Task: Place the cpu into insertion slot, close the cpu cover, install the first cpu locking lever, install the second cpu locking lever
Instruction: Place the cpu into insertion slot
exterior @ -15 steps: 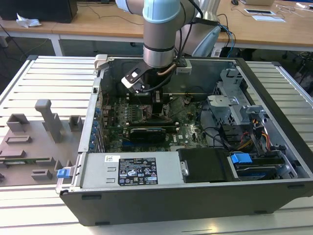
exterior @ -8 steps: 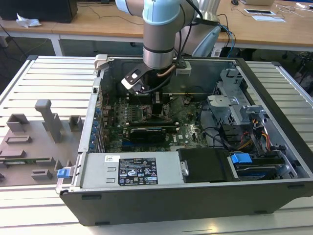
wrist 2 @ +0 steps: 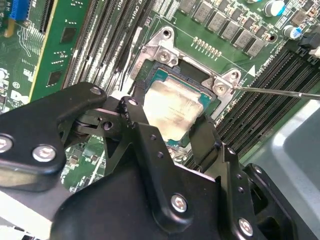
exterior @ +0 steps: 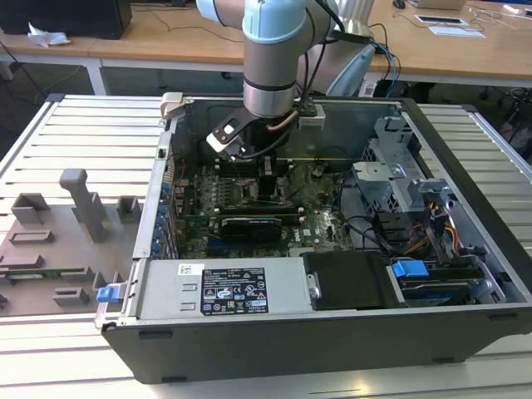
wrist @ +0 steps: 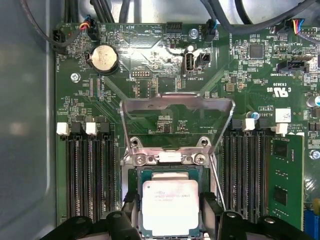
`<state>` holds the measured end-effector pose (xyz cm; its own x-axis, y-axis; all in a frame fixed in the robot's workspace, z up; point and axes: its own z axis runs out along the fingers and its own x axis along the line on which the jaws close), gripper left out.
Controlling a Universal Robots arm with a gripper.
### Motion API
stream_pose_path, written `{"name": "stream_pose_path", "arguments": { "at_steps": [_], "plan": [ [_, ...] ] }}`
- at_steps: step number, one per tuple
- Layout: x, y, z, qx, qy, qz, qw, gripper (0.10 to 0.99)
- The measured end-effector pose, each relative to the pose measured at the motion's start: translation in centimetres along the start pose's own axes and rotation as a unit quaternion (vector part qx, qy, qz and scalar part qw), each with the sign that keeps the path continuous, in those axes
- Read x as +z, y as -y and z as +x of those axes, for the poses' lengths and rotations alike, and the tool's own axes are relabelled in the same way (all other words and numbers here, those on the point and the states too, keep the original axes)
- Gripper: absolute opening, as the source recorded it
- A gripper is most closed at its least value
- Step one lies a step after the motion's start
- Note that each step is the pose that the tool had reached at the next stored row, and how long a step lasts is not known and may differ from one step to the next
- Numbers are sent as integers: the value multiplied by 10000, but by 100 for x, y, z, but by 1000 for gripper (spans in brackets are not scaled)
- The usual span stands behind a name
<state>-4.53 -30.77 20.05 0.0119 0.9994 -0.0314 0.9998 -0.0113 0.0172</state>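
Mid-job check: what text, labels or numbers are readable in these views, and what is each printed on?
Nothing I can quote reliably.
The label on the power supply: print too small to read.
White lettering on the motherboard, first wrist view: too fine to read.
Marking on the cpu top: too faint to read.

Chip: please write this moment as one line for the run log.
chip: lying in socket | cover: open, raised | gripper: around chip
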Motion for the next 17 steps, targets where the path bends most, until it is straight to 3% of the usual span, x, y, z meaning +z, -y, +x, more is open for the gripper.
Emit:
{"name": "stream_pose_path", "arguments": {
  "at_steps": [3, 5, 9, 12, 15, 17],
  "plan": [
    [-136, -2, -2, 0, 0, 0, 10000, 620],
    [-273, -5, 9, -1, 3, -1, 10000, 604],
    [-444, -8, 9, 0, 5, 0, 10000, 353],
    [-596, -10, 11, 0, 10, 0, 10000, 294],
    [-747, -13, 18, 0, 17, 0, 10000, 110],
    [-865, -15, 27, -1, 25, 0, 10000, 106]
  ]
}}
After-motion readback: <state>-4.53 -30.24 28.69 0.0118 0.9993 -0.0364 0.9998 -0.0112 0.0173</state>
